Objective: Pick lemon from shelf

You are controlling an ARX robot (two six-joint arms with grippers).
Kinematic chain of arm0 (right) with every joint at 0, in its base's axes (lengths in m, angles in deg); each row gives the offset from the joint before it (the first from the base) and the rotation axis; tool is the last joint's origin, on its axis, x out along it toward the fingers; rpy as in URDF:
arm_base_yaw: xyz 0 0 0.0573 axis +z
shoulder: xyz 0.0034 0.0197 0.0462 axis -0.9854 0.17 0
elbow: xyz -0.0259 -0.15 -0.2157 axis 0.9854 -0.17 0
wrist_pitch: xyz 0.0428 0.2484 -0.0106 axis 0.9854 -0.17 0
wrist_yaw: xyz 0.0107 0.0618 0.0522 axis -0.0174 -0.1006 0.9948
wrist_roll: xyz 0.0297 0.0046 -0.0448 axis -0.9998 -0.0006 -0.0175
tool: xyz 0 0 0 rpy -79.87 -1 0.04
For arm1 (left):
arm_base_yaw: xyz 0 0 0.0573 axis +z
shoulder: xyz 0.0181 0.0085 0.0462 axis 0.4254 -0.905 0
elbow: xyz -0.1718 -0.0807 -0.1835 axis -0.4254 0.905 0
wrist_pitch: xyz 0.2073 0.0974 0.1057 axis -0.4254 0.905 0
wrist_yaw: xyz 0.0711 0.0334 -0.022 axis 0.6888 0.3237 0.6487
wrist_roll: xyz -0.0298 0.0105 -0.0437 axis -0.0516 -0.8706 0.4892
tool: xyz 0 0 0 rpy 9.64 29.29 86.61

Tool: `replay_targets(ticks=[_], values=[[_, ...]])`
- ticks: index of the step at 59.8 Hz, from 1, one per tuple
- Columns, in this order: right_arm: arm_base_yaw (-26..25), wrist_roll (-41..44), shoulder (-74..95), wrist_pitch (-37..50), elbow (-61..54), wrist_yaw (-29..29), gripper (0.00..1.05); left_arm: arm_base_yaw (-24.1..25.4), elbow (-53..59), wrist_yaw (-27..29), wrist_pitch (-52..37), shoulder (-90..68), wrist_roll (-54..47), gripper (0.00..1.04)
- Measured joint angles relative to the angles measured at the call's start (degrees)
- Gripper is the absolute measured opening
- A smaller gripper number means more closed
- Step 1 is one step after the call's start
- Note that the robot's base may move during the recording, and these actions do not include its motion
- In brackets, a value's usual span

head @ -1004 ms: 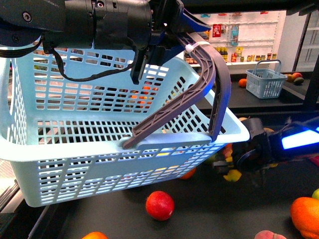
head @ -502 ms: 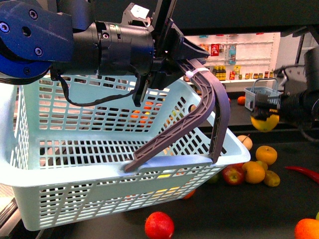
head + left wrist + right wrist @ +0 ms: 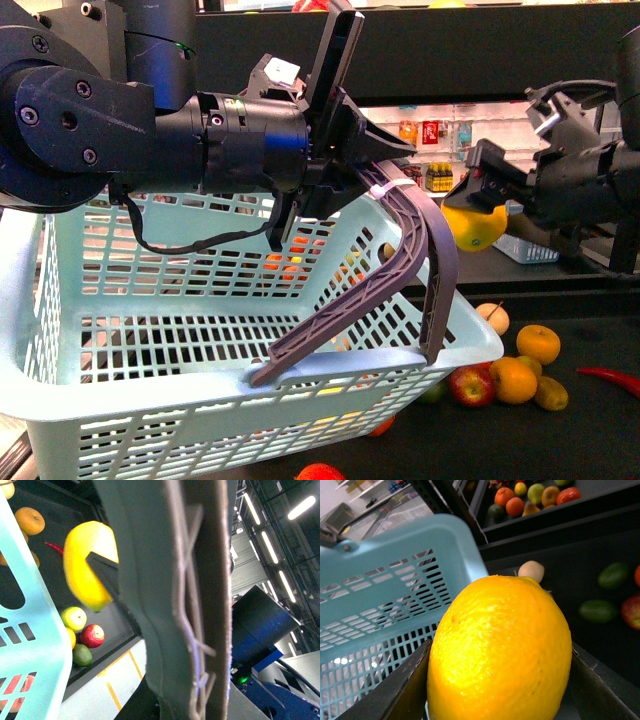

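The yellow lemon (image 3: 476, 226) hangs in the air to the right of the basket's rim, with my right gripper (image 3: 482, 212) shut on it. In the right wrist view the lemon (image 3: 500, 650) fills the space between the two dark fingers (image 3: 402, 692). My left gripper (image 3: 375, 175) is shut on the grey basket handle (image 3: 420, 260), holding the light blue basket (image 3: 150, 330) up. The handle (image 3: 175, 595) covers most of the left wrist view, with the lemon (image 3: 92, 565) behind it. The shelf's dark tray (image 3: 580, 425) lies below.
An apple (image 3: 470, 385), oranges (image 3: 525, 360), a pale fruit (image 3: 493, 317) and a red chilli (image 3: 605, 378) lie on the tray under the lemon. An upper shelf tier (image 3: 540, 510) holds more fruit. White store shelves of bottles (image 3: 430, 150) stand far behind.
My right gripper has risen from the tray with the lemon and moved left toward the basket's rim. The basket has shifted slightly in view with the left arm.
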Motion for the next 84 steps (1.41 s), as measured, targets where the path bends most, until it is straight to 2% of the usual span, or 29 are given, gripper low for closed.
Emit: replay_targets(ticks=[28,41,47,57,64,69,84], values=[[5.51,-0.55,1.29,1.38,-1.31,-0.39,0.71,0.0,0.0,0.04,0.0,0.0,-0.02,0.08],[5.75,-0.44,1.51,2.12,-1.31,-1.49,0.99,0.0,0.0,0.04,0.0,0.0,-0.02,0.08],[5.29,-0.26,1.51,2.38,-1.31,-3.15,0.97,0.0,0.0,0.07,0.11,-0.09,0.11,0.08],[2.73,6.19,-1.77,2.71,-1.97,-10.43,0.97,0.04,-0.02,0.26,0.13,-0.26,0.28,0.08],[0.24,12.61,-9.33,4.02,-5.88,-13.86,0.97,0.07,-0.02,0.22,0.13,-0.26,0.13,0.08],[-1.27,15.69,-15.67,6.23,-10.34,-13.49,0.97,0.07,-0.02,0.11,0.13,-0.26,0.2,0.08],[-4.92,22.18,-41.97,7.8,-32.92,-13.94,0.97,0.07,-0.02,0.09,0.13,-0.28,0.31,0.08]])
